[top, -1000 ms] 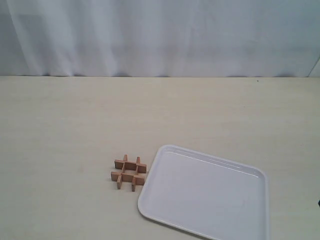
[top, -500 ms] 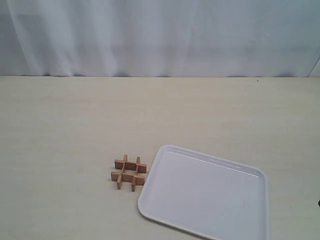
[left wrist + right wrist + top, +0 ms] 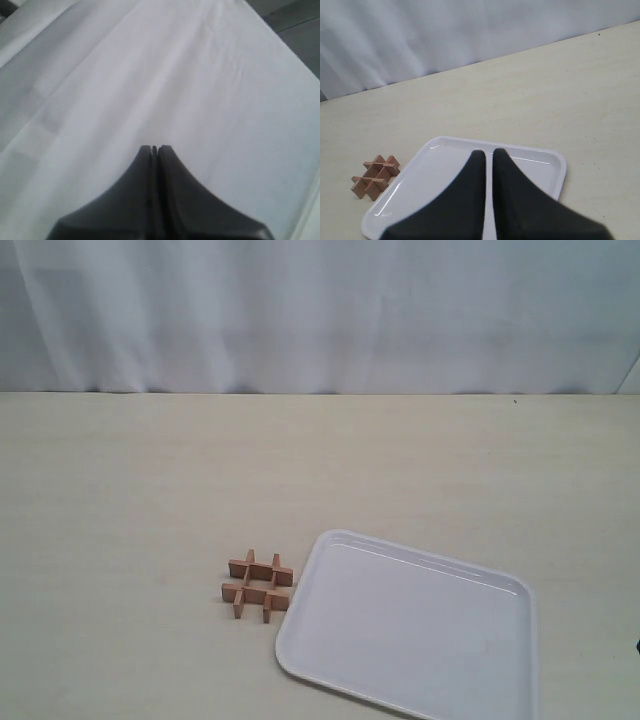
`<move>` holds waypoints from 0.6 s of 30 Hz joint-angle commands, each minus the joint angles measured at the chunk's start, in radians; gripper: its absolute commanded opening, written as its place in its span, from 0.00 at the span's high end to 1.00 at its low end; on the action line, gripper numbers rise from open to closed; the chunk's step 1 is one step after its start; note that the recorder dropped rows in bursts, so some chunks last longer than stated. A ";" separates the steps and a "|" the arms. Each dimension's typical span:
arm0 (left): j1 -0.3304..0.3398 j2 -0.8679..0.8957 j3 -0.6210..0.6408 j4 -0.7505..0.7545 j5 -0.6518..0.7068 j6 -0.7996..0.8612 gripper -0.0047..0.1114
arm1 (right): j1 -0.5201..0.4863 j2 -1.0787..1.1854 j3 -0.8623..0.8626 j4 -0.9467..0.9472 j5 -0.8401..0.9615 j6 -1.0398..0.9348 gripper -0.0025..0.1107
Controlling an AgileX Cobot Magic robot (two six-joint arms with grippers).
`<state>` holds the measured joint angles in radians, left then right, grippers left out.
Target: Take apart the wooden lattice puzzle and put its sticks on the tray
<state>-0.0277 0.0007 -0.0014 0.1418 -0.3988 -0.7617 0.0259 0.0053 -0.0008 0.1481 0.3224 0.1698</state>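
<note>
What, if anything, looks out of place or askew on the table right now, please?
Nothing is spilled or damaged. Only the tray sits askew, turned at an angle to the far edge of the table. The wooden lattice puzzle lies intact close beside it.

The left gripper (image 3: 154,149) is pressing its 2 fingers tight together; the right gripper (image 3: 485,152) is holding its 2 nearly closed (a thin slit between).

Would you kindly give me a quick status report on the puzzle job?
Left gripper shut, empty. Right gripper shut, empty. Puzzle intact on table, beside tray. Nothing in the way.
</note>
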 commanded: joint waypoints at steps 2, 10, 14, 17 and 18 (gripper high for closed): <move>-0.009 0.050 -0.108 0.046 -0.056 -0.026 0.96 | 0.003 -0.005 0.001 0.001 -0.003 -0.006 0.94; -0.009 0.511 -0.446 0.273 -0.034 -0.016 0.96 | 0.003 -0.005 0.001 0.001 -0.003 -0.006 0.94; -0.009 0.758 -0.610 0.540 0.144 -0.104 0.96 | 0.003 -0.005 0.001 0.001 -0.003 -0.006 0.94; -0.009 0.907 -0.671 0.679 0.306 -0.136 0.96 | 0.003 -0.005 0.001 0.001 -0.003 -0.006 0.94; -0.009 0.947 -0.678 0.694 0.357 -0.136 0.96 | 0.003 -0.005 0.001 0.001 -0.003 -0.006 0.94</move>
<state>-0.0277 0.8352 -0.6464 0.7380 -0.1967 -0.8664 0.0259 0.0053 -0.0008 0.1481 0.3224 0.1698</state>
